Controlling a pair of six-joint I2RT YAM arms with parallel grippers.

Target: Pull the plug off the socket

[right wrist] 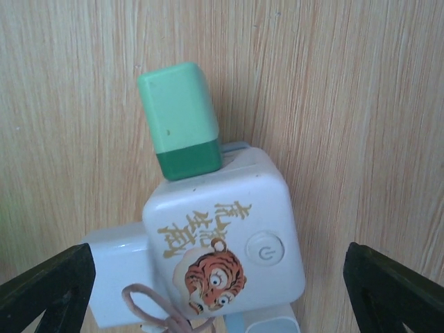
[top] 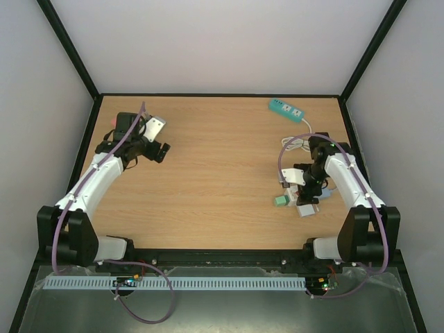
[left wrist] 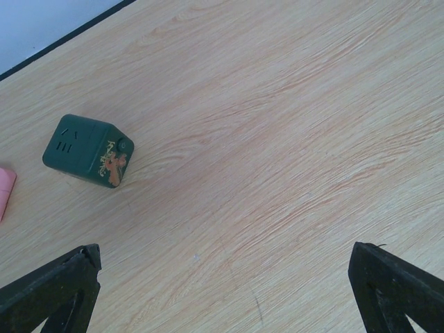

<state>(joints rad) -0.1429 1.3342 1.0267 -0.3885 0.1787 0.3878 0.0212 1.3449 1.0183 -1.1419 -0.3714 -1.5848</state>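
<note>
A pink flat-edged object at 9 o'clock in the left wrist view is cut by the frame; only a corner shows. The left gripper shows just black fingertips, at 7 and 5 o'clock. Between the right gripper fingertips, the mint-green block plug at 12 o'clock has its pins out of sight against the white tiger-printed cube socket. A pale plug at 6 o'clock is cut off.

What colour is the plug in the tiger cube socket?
Mint green plug, darker green base; right wrist view.
</note>
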